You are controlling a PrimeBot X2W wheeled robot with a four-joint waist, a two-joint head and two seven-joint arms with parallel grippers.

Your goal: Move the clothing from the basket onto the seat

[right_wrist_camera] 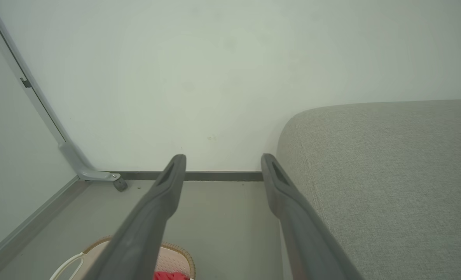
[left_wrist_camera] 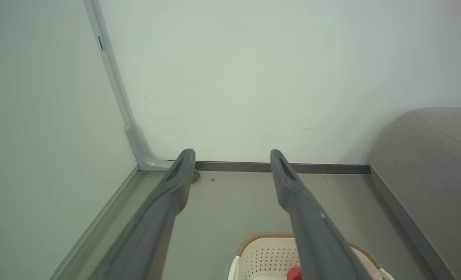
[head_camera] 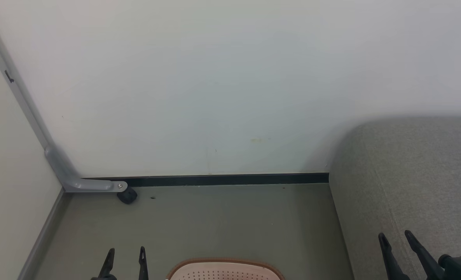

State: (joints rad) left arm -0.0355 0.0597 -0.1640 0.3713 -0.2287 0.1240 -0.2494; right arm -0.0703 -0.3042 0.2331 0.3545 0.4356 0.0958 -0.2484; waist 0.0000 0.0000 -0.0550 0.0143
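Clothing [left_wrist_camera: 294, 273]: red fabric, a scrap visible inside the cream basket [head_camera: 222, 274], which stands on the floor [head_camera: 234, 217] to the left of the grey seat [head_camera: 409, 175]. Left gripper [head_camera: 126, 252]: fingers spread, empty, left of the basket. Right gripper [head_camera: 395, 235]: fingers spread, empty, seen against the seat.

One basket [head_camera: 224, 270]. One seat [head_camera: 417, 175]. One patch of red clothing [left_wrist_camera: 294, 273]; the number of garments cannot be told. Two grippers, the left gripper [head_camera: 126, 251] and the right gripper [head_camera: 395, 234], with two fingers each. One bracket [head_camera: 79, 182], one wheel [head_camera: 127, 195].
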